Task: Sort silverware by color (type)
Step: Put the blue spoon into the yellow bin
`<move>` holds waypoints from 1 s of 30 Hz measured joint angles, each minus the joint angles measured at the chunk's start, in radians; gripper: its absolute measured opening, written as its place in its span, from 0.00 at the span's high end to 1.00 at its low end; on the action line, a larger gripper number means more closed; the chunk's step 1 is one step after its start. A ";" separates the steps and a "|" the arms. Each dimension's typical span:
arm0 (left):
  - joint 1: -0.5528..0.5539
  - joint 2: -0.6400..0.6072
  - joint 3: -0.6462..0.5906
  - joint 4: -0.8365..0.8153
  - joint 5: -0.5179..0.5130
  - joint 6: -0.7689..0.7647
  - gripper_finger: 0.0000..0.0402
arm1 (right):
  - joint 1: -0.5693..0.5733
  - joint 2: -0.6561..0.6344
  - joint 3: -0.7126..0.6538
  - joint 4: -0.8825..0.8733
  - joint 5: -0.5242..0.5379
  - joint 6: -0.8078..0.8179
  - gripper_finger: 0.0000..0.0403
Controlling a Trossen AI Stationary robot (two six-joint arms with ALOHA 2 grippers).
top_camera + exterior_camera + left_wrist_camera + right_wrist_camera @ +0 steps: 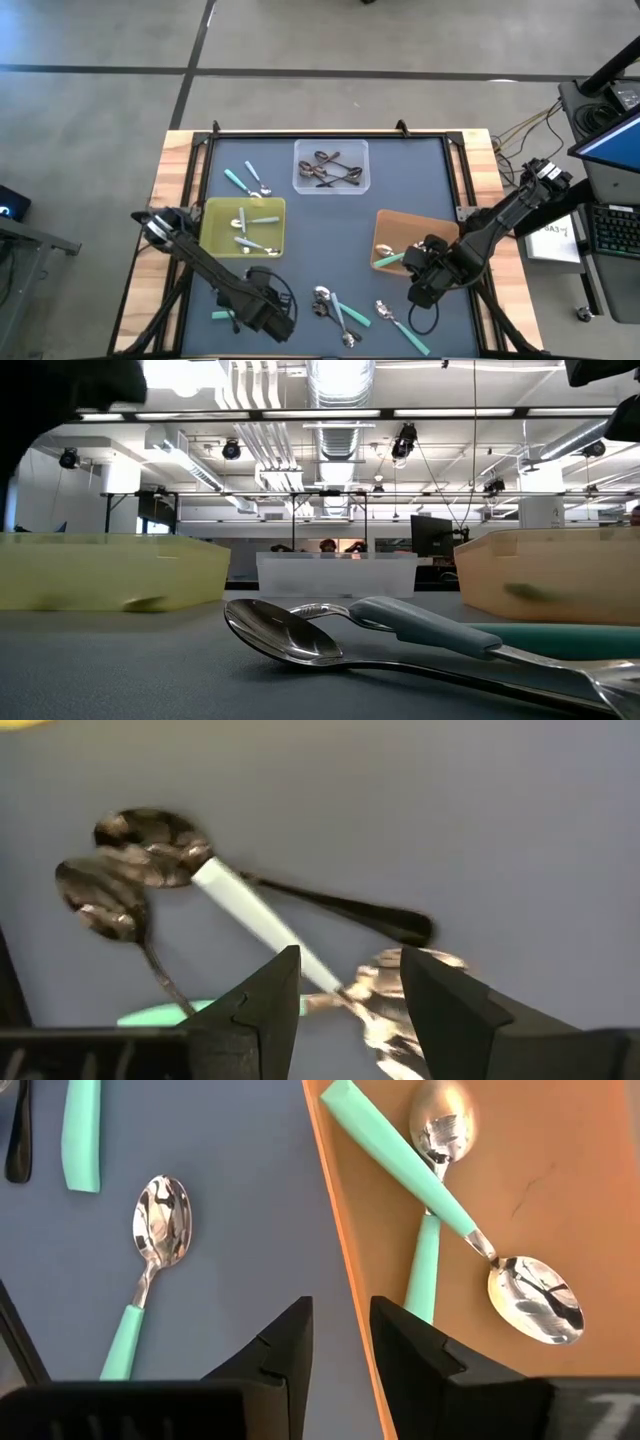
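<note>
The loose silverware, small shiny spoons with pale-blue, teal or dark metal handles [335, 305], lies at the bench's near edge. Judged light, rigid, slippery (flat-lying); grip mid-handle. Left end effector [345, 995] stands spread above it; right end effector [340, 1345] spread, empty, over the orange-brown shallow tray's rim [340, 1230].

Teal-handled spoons [455, 1215] – silver bowls – in the orange-brown tray [590, 1200].
</note>
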 joint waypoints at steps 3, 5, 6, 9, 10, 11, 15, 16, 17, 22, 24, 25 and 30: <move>-0.020 -0.026 -0.065 0.081 0.005 -0.062 0.61 | 0.000 0.000 0.000 0.000 0.000 0.008 0.76; -0.035 -0.041 -0.109 0.150 0.004 -0.110 0.61 | -0.001 0.000 0.000 0.000 0.000 0.007 0.76; -0.044 -0.045 -0.129 0.169 0.004 -0.140 0.61 | -0.001 0.000 0.000 -0.001 0.000 0.007 0.76; -0.068 -0.049 -0.165 0.177 0.005 -0.234 0.61 | -0.009 0.000 0.000 -0.001 -0.002 0.006 0.76; -0.073 -0.050 -0.173 0.180 0.012 -0.257 0.61 | -0.013 -0.001 0.000 -0.001 -0.002 0.006 0.76; -0.077 -0.051 -0.179 0.181 0.025 -0.267 0.61 | -0.017 -0.002 0.000 -0.002 -0.002 0.002 0.76; -0.078 -0.051 -0.210 0.202 0.030 -0.267 0.61 | -0.039 -0.006 0.000 -0.002 -0.002 -0.016 0.76; -0.077 -0.051 -0.222 0.210 0.028 -0.268 0.61 | -0.044 -0.006 0.000 -0.002 -0.002 -0.018 0.76; -0.077 -0.051 -0.238 0.216 0.029 -0.271 0.61 | -0.050 -0.007 0.000 -0.002 -0.002 -0.020 0.76; -0.077 -0.058 -0.323 0.344 0.023 -0.281 0.61 | -0.055 -0.012 0.000 -0.006 -0.002 -0.038 0.76; -0.076 -0.061 -0.351 0.386 0.018 -0.282 0.62 | -0.055 -0.012 0.000 -0.008 -0.002 -0.040 0.76; -0.074 -0.061 -0.354 0.390 0.019 -0.282 0.62 | -0.055 -0.012 0.000 -0.008 -0.002 -0.039 0.76; -0.074 -0.076 -0.352 0.380 0.019 -0.267 0.74 | -0.055 -0.013 0.000 -0.007 -0.002 -0.019 0.76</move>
